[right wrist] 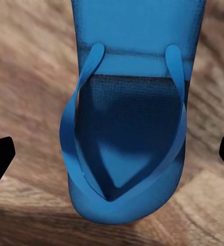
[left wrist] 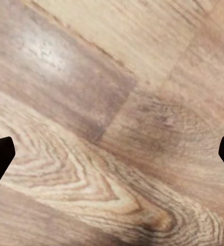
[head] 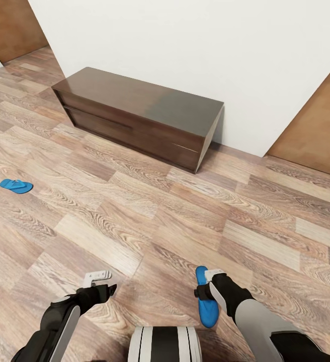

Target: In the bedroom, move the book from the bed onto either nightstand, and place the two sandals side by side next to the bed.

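Below the right gripper (head: 209, 287), one blue sandal (head: 205, 301) lies on the wood floor (head: 135, 211), fingers spread wide around it. Its mate (head: 16, 186) lies well left; the left gripper (head: 100, 281) is spread, empty.

Two blue sandals (head: 16, 186) (head: 205, 297), one dark wooden bench (head: 140, 114), two grippers (head: 97, 276) (head: 209, 282), two brown wall panels (head: 11, 26) (head: 318, 129)
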Tool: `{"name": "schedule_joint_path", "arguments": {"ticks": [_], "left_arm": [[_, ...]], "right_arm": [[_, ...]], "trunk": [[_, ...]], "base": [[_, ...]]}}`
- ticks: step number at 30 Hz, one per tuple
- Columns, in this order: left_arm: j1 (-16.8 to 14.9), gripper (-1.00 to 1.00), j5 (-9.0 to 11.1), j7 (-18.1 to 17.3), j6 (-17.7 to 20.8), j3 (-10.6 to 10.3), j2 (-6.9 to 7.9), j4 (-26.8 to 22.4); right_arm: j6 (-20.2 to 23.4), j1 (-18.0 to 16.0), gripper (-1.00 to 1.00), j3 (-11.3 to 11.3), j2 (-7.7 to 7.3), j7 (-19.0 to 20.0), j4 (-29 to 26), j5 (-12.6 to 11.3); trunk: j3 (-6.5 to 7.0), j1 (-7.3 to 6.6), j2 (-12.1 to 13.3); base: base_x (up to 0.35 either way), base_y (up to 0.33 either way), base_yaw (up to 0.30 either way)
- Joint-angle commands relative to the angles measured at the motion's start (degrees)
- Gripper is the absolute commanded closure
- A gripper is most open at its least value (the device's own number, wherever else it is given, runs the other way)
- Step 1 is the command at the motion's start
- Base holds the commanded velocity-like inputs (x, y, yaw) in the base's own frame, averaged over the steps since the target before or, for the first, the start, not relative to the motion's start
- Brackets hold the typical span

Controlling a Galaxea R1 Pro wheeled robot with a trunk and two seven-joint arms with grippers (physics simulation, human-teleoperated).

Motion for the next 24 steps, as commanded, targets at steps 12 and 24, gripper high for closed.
{"name": "schedule_joint_path", "arguments": {"ticks": [12,24], "left_arm": [[-0.05,-1.00,0.39,0.03,0.29,0.04,0.00,-0.06],[-0.04,-1.00,0.39,0.03,0.29,0.04,0.00,-0.08]], "right_arm": [[0.36,-0.01,-1.00,0.06,-0.01,0.00,-0.10,0.46],[0.36,-0.01,-1.00,0.08,-0.06,0.00,-0.08,0.46]], "trunk": [[-0.03,-0.01,-0.01],[-1.14,0.12,-0.08]], "base": [[0.000,0.000,0.000],[0.000,0.000,0.000]]}}
